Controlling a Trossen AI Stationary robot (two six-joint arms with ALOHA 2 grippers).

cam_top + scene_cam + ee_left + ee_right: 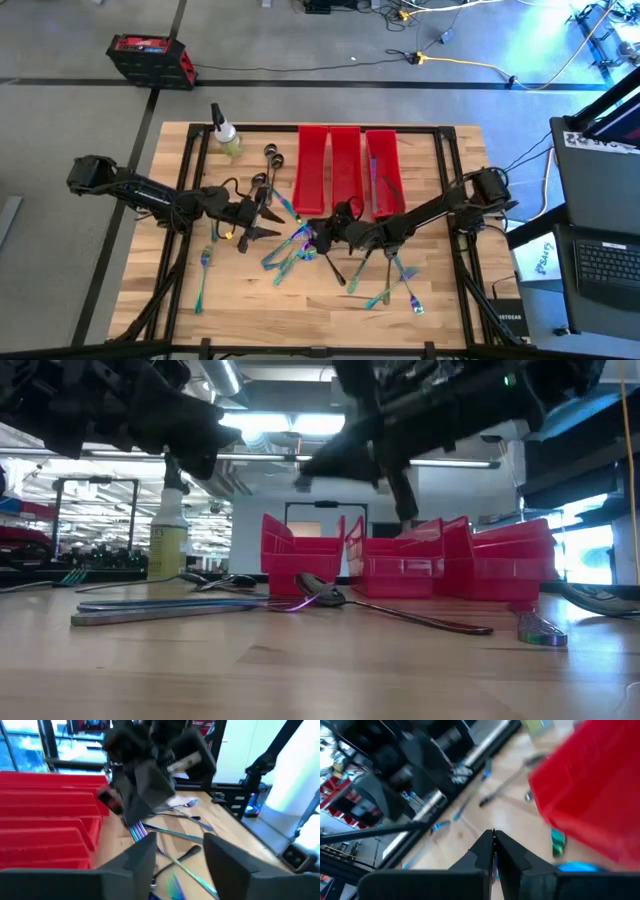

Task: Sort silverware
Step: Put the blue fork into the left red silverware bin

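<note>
High view: iridescent blue-purple silverware (290, 250) lies scattered; left pincer (262, 222) released, right pincer (318, 238) clenched.

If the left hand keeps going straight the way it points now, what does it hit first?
Probably the right hand, which hangs directly ahead of the open left hand, above the pile of thin iridescent blue-purple metal silverware. Depth is unclear, so the gap between the two is hard to judge.
</note>
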